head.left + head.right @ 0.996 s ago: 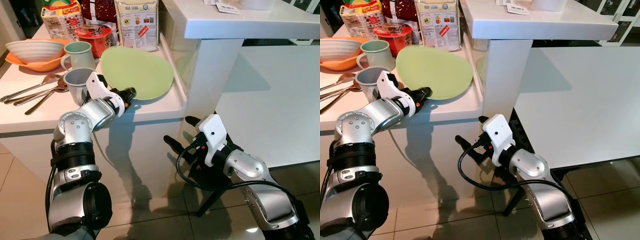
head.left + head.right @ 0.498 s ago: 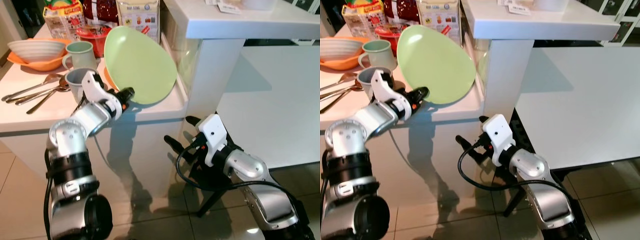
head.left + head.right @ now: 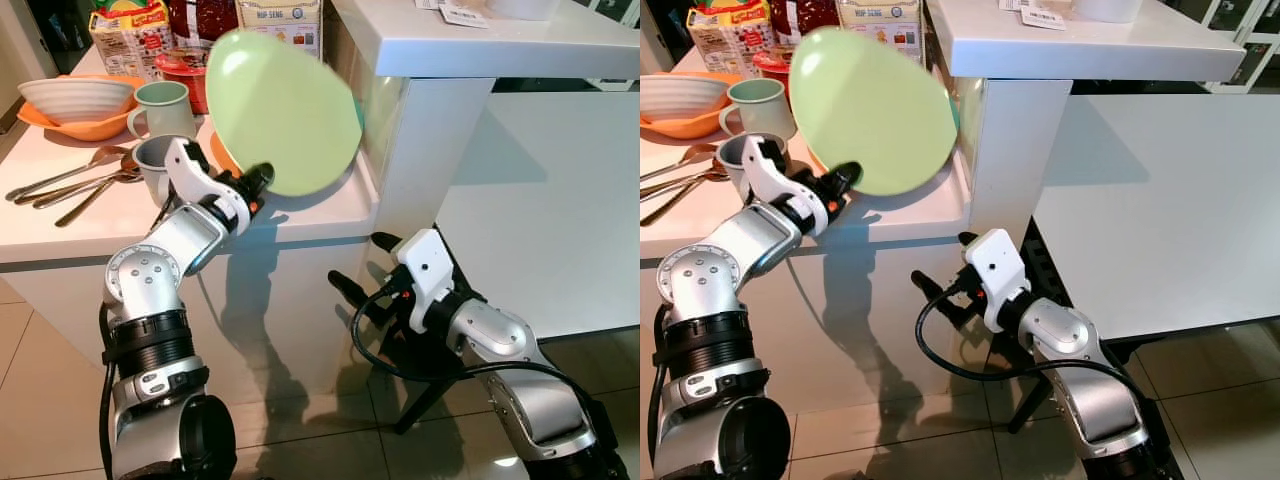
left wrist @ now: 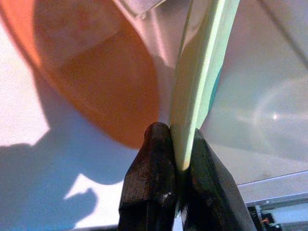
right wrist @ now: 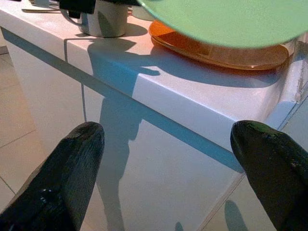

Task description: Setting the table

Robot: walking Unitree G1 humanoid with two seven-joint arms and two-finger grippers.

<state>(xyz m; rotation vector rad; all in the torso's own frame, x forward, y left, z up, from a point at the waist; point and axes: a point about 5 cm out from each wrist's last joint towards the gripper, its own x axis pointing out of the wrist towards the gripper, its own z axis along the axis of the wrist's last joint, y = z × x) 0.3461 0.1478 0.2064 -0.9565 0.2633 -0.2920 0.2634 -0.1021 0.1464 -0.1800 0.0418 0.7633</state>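
The green plate [image 3: 283, 108] is pinched at its lower rim by the left gripper [image 3: 252, 187] and held tilted above the counter [image 3: 300, 215], over an orange plate [image 5: 216, 54]. A slip is judged possible, since one narrow edge grip bears the whole plate. The right gripper [image 3: 352, 290] is held spread wide below the counter edge, empty. One second earlier the plate lay flat; it is now raised.

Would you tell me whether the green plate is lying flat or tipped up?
Tipped up: the green plate stands steeply, pinched at its lower rim by the left gripper.
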